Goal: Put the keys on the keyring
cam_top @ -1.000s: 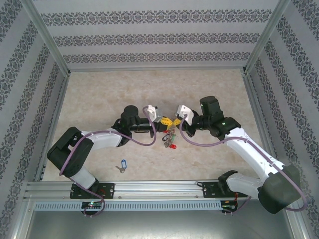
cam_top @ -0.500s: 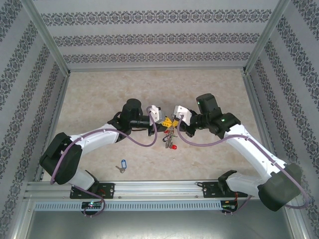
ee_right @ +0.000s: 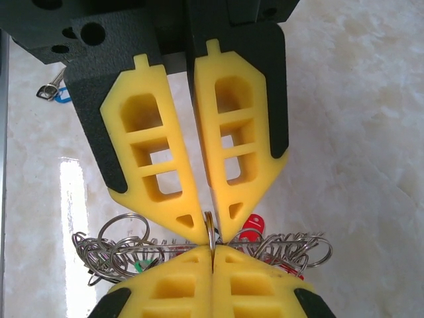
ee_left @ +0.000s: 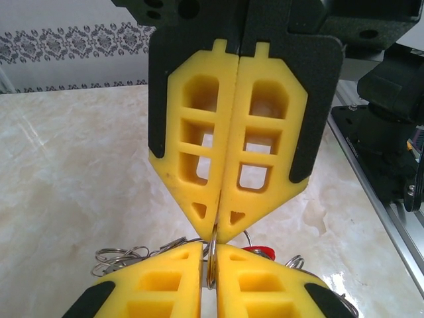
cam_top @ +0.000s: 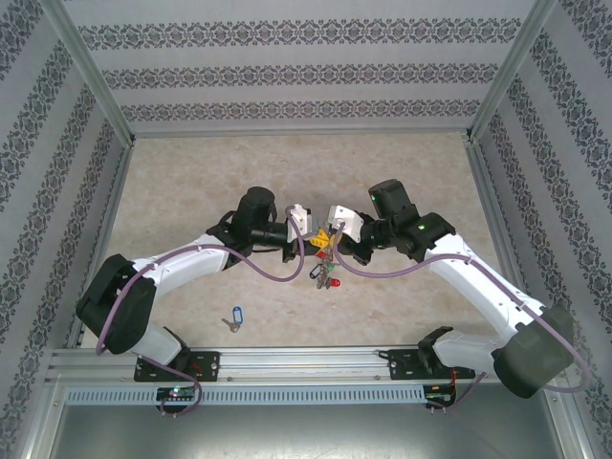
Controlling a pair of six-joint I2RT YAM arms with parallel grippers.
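Two pairs of yellow fingers meet tip to tip above the middle of the counter (cam_top: 191, 182), the right pair nipping a thin metal ring, the left pair still closing around it. The left fingers (ee_right: 173, 207) slant toward each other, a sliver of gap at their roots and their tips still slightly open around the edge-on wire of the keyring (cam_top: 323, 262). In the left wrist view that wire runs up between their pads. The right fingers (ee_left: 189, 193) lie flat together along their whole length. The wire enters the seam at their tips, so they are clamped on it. The two pairs of tips nearly touch, with only the wire between them.

Around the grip, a bunch of small silver rings and keys spreads to both sides. A red tag (ee_right: 250, 228) sits just beside the tips on one side, and a small green tag (ee_right: 139, 265) is tucked among the rings on the other. From above, the bunch trails toward the near edge with the red tag at its end. Whether it touches the counter cannot be told.

The blue-tagged key (cam_top: 234, 316) lies flat on the counter, well apart from the ring, near the left arm's base. The left arm (cam_top: 191, 260) and right arm (cam_top: 478, 277) bend inward from their bases, wrists facing each other. Patterned walls (cam_top: 306, 72) close the counter on three sides.
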